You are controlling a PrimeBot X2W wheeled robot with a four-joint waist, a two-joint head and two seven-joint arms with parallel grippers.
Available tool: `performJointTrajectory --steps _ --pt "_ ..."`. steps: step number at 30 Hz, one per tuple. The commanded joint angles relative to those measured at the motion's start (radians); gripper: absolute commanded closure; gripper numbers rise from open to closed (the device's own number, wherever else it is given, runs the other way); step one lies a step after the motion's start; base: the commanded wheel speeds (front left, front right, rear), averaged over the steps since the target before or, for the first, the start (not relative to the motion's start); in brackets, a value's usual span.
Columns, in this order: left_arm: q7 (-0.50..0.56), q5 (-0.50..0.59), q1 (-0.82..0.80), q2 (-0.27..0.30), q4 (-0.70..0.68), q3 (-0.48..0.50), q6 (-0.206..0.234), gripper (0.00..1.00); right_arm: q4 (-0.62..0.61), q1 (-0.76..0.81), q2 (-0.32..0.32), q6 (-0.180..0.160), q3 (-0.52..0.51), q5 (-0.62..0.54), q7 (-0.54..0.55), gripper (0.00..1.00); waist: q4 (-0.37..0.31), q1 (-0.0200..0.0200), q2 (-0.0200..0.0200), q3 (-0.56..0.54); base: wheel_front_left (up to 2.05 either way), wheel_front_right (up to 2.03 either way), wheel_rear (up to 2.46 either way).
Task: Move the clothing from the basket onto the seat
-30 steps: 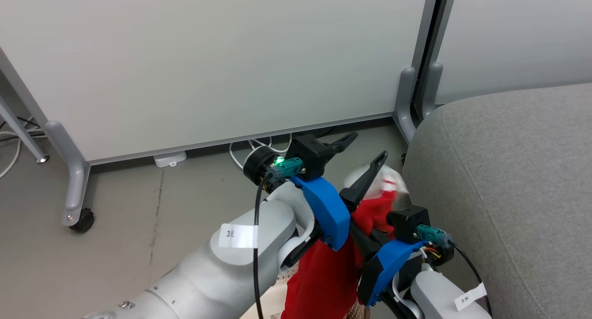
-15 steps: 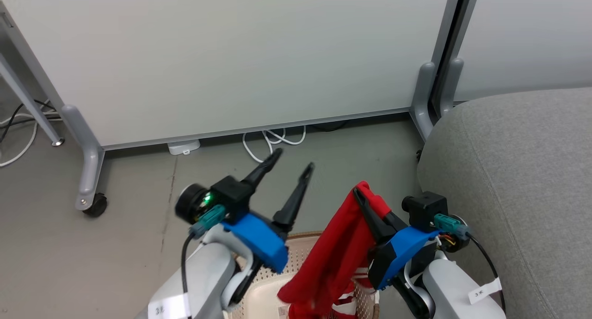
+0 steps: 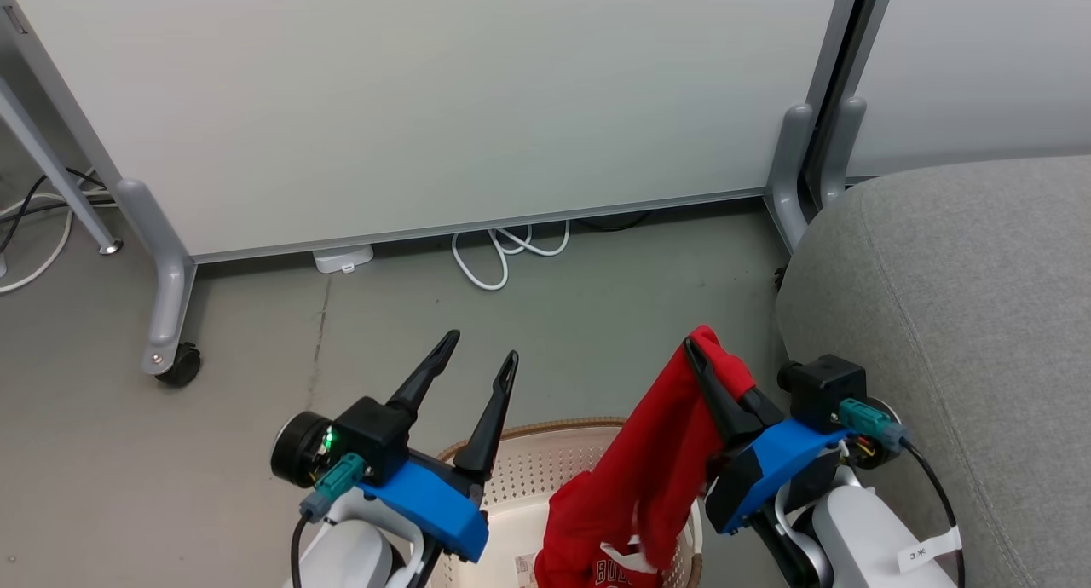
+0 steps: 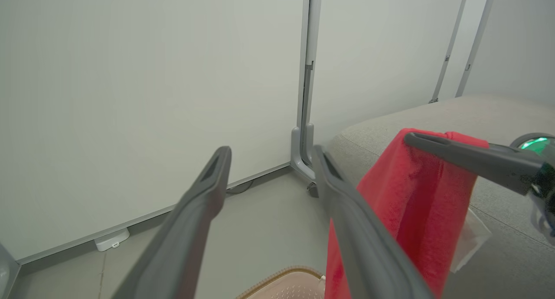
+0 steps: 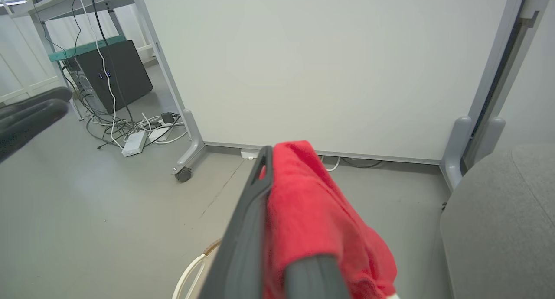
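The right gripper (image 3: 695,355) clamps the red clothing (image 3: 652,460), which hangs over the basket (image 3: 545,460) beside the seat (image 3: 980,315). The left gripper (image 3: 480,349) gapes empty.

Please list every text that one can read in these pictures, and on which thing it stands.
"BUL": lettering on the red jersey, rest hidden in folds.
"3", then a blurred character: white tag on the right forearm.
Label inside the basket: too small to read.

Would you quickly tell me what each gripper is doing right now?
Left gripper: open, empty.
Right gripper: shut on the red garment.
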Motion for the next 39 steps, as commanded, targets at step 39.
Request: performJointTrajectory --steps 39 --pt "-0.003 0.017 0.074 -0.005 -0.022 0.022 -0.008 0.0 -0.134 0.086 0.005 0.0 -0.038 -0.029 0.07 1.0 -0.253 0.0 0.0 0.002 0.0 0.0 0.0"
